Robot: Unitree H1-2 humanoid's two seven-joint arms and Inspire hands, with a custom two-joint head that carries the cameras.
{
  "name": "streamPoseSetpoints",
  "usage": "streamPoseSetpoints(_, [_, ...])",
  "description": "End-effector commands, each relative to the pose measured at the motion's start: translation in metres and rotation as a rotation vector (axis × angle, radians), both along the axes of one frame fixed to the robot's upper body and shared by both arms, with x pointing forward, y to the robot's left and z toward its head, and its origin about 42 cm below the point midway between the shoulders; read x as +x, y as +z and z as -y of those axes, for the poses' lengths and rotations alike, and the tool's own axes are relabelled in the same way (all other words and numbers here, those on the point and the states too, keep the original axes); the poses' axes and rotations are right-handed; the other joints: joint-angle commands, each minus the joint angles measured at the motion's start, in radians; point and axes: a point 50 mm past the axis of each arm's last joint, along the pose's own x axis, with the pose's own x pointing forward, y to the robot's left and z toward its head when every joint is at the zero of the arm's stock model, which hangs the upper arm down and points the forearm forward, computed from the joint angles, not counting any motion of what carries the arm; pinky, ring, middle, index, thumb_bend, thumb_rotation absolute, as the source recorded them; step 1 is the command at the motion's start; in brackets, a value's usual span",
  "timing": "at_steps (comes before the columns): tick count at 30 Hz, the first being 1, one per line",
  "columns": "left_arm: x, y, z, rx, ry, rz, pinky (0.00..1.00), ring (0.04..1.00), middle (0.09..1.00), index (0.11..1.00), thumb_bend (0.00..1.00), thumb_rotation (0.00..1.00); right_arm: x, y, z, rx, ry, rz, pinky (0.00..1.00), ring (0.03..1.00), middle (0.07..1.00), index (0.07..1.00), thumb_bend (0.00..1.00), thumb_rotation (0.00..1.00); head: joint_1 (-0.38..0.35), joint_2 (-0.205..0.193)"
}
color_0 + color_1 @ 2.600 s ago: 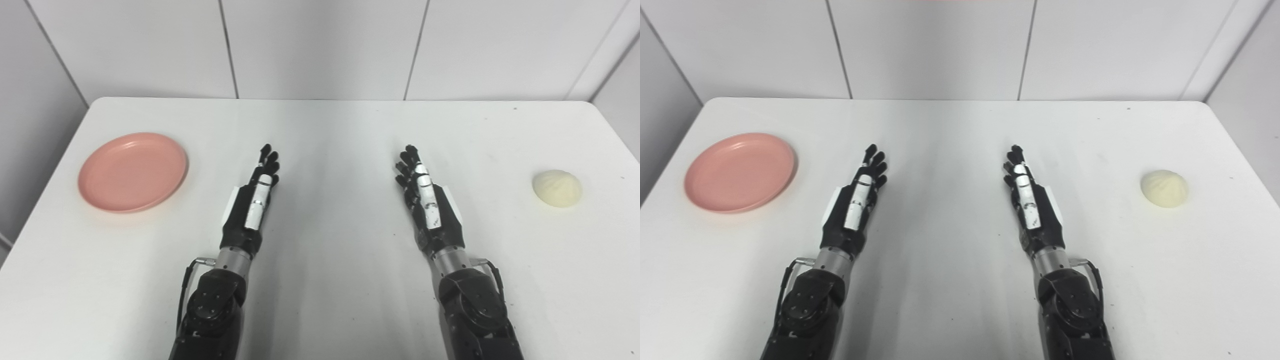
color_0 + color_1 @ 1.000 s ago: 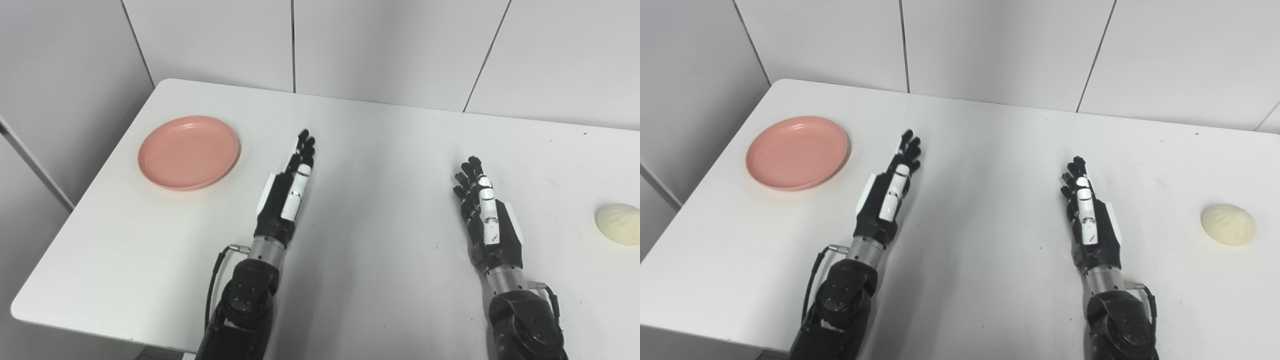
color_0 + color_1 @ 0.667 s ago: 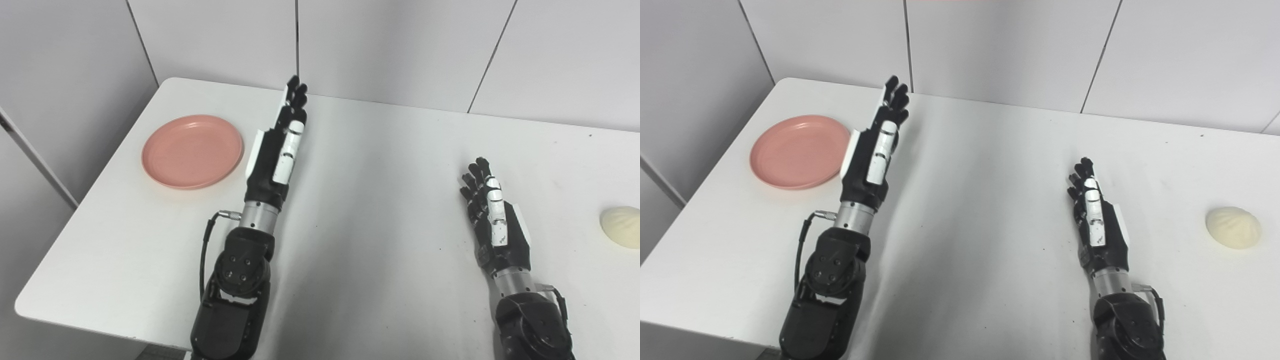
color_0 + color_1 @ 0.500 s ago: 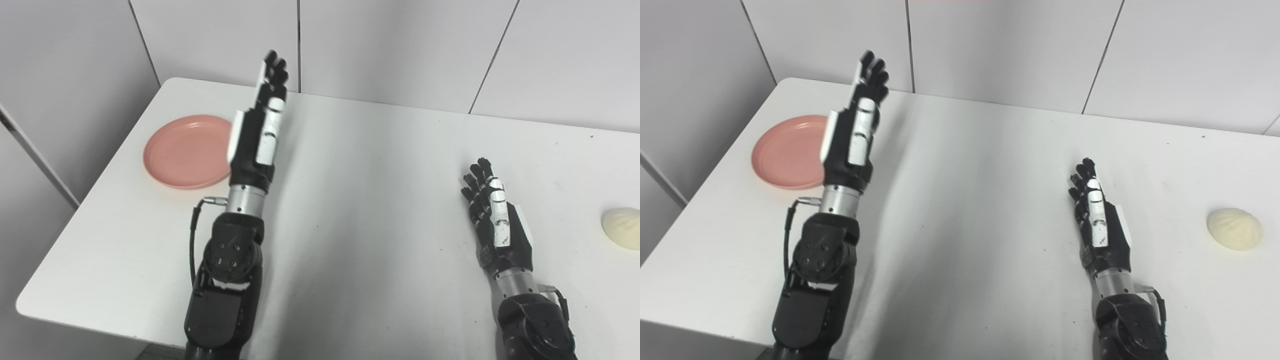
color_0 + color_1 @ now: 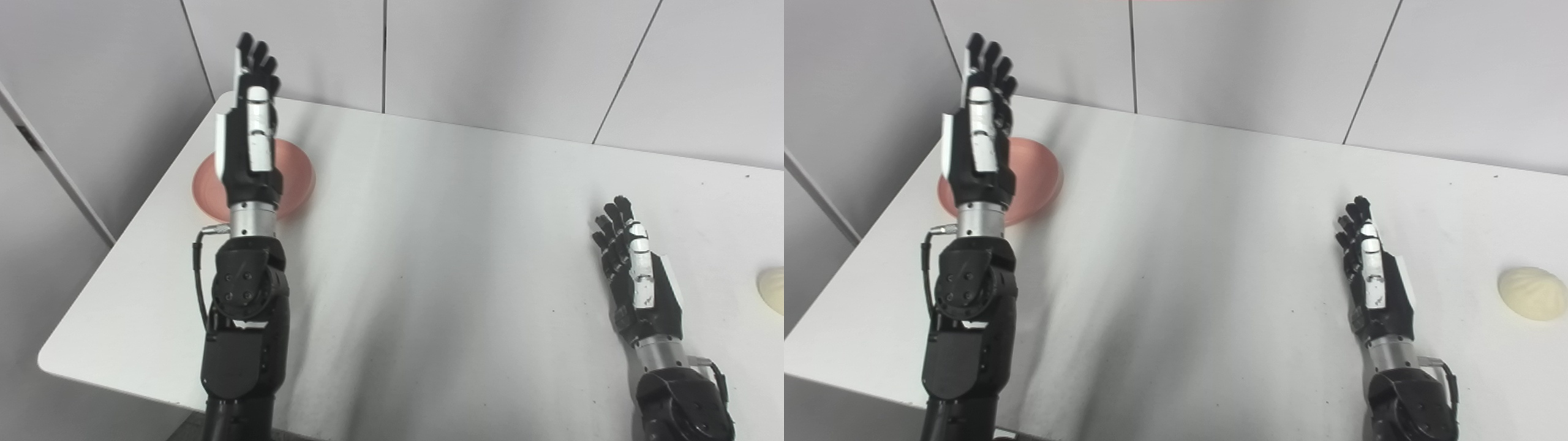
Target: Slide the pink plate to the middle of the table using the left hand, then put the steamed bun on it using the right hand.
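The pink plate point(image 5: 296, 177) lies near the table's far left corner, largely hidden behind my raised left arm. My left hand point(image 5: 251, 122) is lifted well above the table over the plate, fingers straight and apart, holding nothing. My right hand point(image 5: 1371, 275) rests low over the table at the right, open and empty. The pale steamed bun point(image 5: 1532, 293) sits on the table to the right of that hand, well apart from it; in the left eye view the bun point(image 5: 772, 289) is cut by the picture's right edge.
The white table point(image 5: 441, 245) has its left edge and near left corner in view, with a drop beyond. Grey panelled walls stand close behind and to the left of the table.
My left arm has risen from the table and swung left, now standing over the plate. The right hand has stayed put. The camera has turned left, shifting the whole picture.
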Motion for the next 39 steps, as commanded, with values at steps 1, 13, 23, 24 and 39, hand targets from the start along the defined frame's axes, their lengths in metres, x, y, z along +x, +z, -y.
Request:
streamPoseSetpoints(1, [0.000,0.026,-0.007,0.003,0.032,0.104,1.00,0.992,0.996,1.000,0.47,1.00,-0.016,-0.021,0.009,-0.001,-0.005,-0.055,1.00,1.000,1.000,1.000,0.20,1.00,0.000,0.000])
streamPoseSetpoints(13, [-0.001,0.021,-0.067,-0.041,0.167,0.133,1.00,0.992,0.998,1.000,0.44,1.00,-0.014,-0.021,0.012,0.016,-0.001,-0.050,1.00,1.000,1.000,1.000,0.17,1.00,0.023,-0.002])
streamPoseSetpoints(23, [-0.001,0.009,-0.109,-0.073,0.235,0.126,1.00,1.000,1.000,1.000,0.45,1.00,-0.015,-0.018,0.012,0.010,0.002,-0.049,1.00,1.000,1.000,1.000,0.16,1.00,0.025,-0.001])
streamPoseSetpoints(24, [-0.001,0.006,-0.114,-0.076,0.241,0.121,1.00,1.000,1.000,1.000,0.45,1.00,-0.015,-0.018,0.011,0.010,0.002,-0.052,1.00,1.000,1.000,1.000,0.16,1.00,0.026,0.000])
streamPoseSetpoints(39, [0.009,-0.025,-0.148,-0.149,0.268,0.030,1.00,1.000,1.000,1.000,0.45,1.00,-0.016,-0.018,0.012,0.018,0.008,-0.042,1.00,1.000,1.000,1.000,0.17,1.00,0.039,0.004])
